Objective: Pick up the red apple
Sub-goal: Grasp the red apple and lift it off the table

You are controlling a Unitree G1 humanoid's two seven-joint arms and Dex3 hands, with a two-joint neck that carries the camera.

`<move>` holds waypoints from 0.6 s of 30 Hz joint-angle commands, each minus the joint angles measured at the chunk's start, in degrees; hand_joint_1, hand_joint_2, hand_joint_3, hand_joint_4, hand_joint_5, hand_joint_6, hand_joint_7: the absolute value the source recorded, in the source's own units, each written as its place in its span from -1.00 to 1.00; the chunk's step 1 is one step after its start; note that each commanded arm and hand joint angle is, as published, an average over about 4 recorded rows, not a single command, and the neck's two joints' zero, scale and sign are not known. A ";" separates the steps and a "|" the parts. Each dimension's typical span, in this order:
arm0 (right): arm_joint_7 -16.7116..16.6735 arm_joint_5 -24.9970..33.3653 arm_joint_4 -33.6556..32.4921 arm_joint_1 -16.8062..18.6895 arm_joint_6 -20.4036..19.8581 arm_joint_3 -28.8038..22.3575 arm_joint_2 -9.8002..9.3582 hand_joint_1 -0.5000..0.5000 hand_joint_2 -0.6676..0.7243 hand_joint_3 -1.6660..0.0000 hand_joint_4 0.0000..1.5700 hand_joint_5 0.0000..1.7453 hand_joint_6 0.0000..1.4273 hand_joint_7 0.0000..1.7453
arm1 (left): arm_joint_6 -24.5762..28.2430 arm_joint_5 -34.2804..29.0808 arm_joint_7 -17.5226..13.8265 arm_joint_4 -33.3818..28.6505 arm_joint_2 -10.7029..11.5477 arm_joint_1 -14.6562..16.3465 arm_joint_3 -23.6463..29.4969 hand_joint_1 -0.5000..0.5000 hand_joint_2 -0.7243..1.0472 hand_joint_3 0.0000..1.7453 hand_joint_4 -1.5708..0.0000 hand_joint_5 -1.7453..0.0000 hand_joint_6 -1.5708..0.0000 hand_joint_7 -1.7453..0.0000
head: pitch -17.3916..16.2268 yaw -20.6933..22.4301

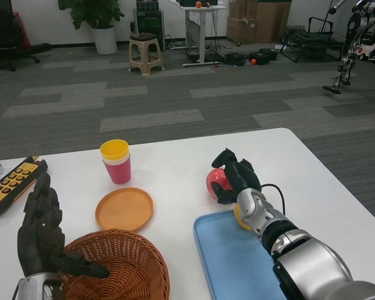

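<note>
no readable text, remote (12, 181) (buttons blurred)

A red apple (216, 181), a plain orange plate (124, 209) and a light blue tray (228, 262) lie on the white table (175, 169). The stacked cups (116, 161) run yellow over pink — the woven basket (128, 265) is reddish brown (both hands black).

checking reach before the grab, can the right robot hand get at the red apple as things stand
Probably yes: the right robot hand is already at the red apple, its fingers draped over it, and nothing lies between them. Whether it grips yet is unclear.
</note>
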 commanded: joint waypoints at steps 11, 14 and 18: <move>0.32 0.72 -0.11 -1.53 -0.05 0.89 -1.53 -0.88 -0.82 0.10 -1.00 -0.72 -1.00 -0.48 | -0.28 -0.06 -0.21 0.57 0.66 -0.33 -0.04 -1.00 -0.90 -0.90 1.00 1.00 0.57 0.98 | -0.26 -0.19; 2.01 0.79 0.68 -2.87 1.82 2.28 -1.57 -0.92 -0.77 0.33 -1.00 -1.00 -1.00 -0.72 | -0.28 -0.01 -0.21 0.53 0.61 -0.22 -0.24 -1.00 -0.90 -0.90 1.00 1.00 0.57 1.00 | -0.36 -0.34; 3.88 0.81 1.61 -4.36 3.71 4.72 -1.33 -0.92 -0.64 0.57 -1.00 -1.00 -1.00 -0.84 | -0.28 -0.01 -0.27 0.26 0.59 0.18 -0.65 -1.00 -0.90 -0.90 1.00 1.00 0.57 1.00 | -0.59 -0.83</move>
